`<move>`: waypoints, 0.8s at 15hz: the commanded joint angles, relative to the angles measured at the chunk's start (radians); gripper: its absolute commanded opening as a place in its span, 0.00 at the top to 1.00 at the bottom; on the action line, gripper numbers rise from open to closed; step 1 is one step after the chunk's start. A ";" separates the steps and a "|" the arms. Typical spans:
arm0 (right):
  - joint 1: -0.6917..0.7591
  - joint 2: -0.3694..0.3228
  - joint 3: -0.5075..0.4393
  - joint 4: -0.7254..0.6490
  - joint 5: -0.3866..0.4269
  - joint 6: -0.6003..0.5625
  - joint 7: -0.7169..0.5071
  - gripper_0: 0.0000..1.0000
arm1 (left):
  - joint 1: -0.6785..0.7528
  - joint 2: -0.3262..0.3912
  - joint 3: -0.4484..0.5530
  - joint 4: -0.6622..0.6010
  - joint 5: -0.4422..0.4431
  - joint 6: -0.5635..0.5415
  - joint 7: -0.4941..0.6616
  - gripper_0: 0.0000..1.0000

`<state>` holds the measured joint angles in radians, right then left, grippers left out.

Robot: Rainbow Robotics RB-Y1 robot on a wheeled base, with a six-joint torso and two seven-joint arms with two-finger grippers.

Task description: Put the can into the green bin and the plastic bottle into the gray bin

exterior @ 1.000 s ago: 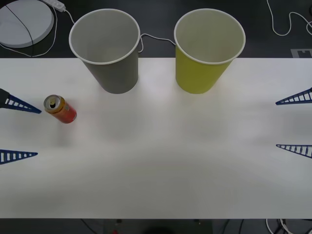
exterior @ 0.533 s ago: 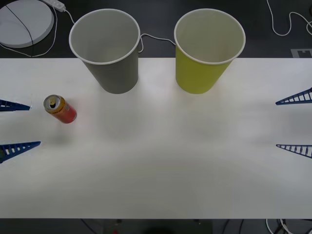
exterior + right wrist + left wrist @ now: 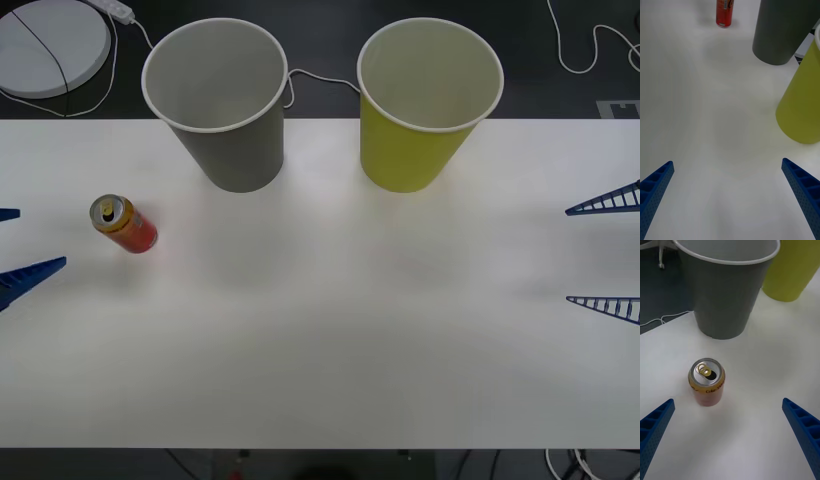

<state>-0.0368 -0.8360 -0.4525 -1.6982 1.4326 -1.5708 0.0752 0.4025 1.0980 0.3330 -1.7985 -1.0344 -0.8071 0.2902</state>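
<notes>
Front: can (image 3: pixel 123 224) upright on bench (image 3: pixel 330 330) far left, axis vertical, tab up, left gripper (image 3: pixel 15 247) beside it, jaws wide; left wrist: red-orange body, gold top, opened; right gripper (image 3: pixel 730 198) jaws wide.

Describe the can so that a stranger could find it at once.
On the white table, look left of the gray bin. There stands the can, alone and upright. It is small and red-orange with a gold top, far smaller than both bins.
</notes>
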 commanded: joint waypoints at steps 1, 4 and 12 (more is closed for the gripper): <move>0.000 0.000 0.000 0.000 0.000 0.000 0.000 0.00 | 0.012 -0.060 0.000 -0.001 0.008 0.068 0.017 0.00; 0.000 0.000 0.000 0.000 0.000 0.000 0.000 0.00 | 0.018 -0.125 0.000 0.001 -0.013 0.094 0.014 0.00; 0.000 0.000 0.000 0.000 0.000 0.000 0.000 0.00 | 0.006 -0.276 -0.069 0.041 0.001 0.201 -0.201 0.00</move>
<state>-0.0368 -0.8360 -0.4525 -1.6982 1.4326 -1.5708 0.0752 0.4105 0.8386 0.2647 -1.7665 -1.0418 -0.6058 0.1159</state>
